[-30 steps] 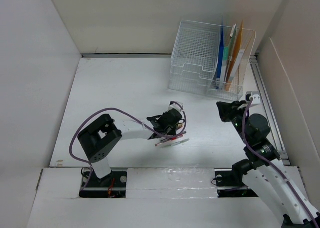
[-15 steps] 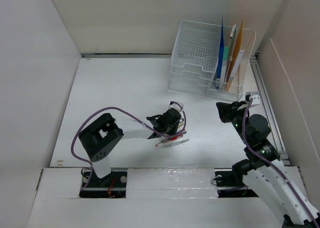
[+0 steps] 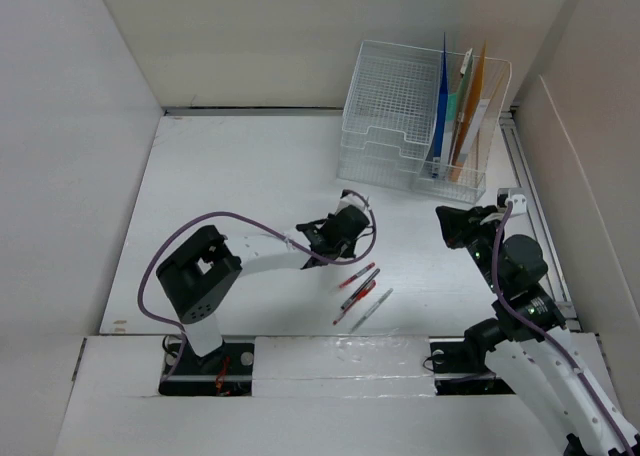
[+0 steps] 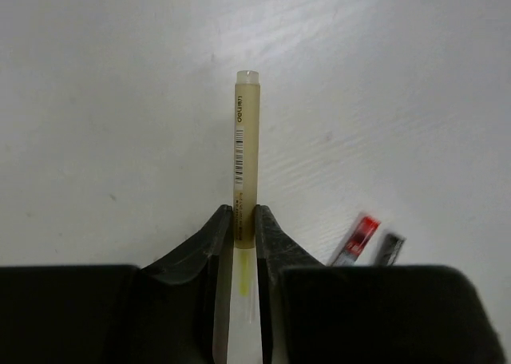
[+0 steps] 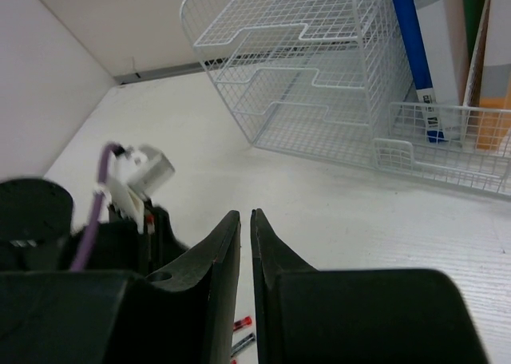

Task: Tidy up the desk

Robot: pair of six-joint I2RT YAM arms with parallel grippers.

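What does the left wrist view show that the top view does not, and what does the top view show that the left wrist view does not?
Only the left wrist view: a pale pen with a barcode, clamped in the left end effector. Only the top view: the wire organizer with folders standing in it, and the right end effector. Both: the white desk and a red pen lying on it.

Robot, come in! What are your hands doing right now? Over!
Left gripper shut on yellowish pen. Right gripper shut, empty. Loose pens lying on desk. Nothing blocking. Over.
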